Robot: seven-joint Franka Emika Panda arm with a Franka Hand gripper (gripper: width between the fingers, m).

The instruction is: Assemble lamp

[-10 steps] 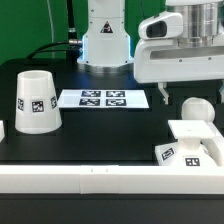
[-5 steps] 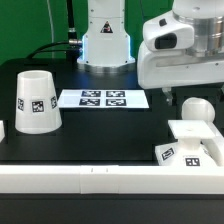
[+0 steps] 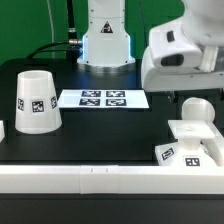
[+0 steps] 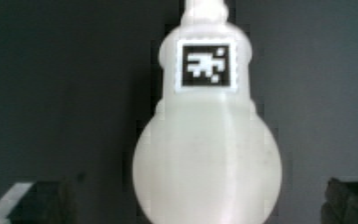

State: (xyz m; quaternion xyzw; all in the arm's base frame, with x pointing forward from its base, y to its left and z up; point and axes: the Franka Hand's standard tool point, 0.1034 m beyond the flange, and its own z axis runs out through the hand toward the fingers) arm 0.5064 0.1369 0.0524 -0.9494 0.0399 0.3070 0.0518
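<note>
STEP: likely bulb pickup | GRIPPER [image 4: 190, 203]: fingers wide apart, holding nothing, above bulb [image 4: 202, 140] | BULB: at base [image 3: 192, 142], worktop [image 3: 100, 135] front edge, exterior view's right corner | ADVICE: centre your jaws across the stem, descend straight, close gently

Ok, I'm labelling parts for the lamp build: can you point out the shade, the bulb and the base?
shade [image 3: 36, 100], exterior view, on its tagged side wall.
bulb [image 3: 196, 110], exterior view, on its ball head.
base [image 3: 203, 148], exterior view, on its white body beside the tag.
</note>
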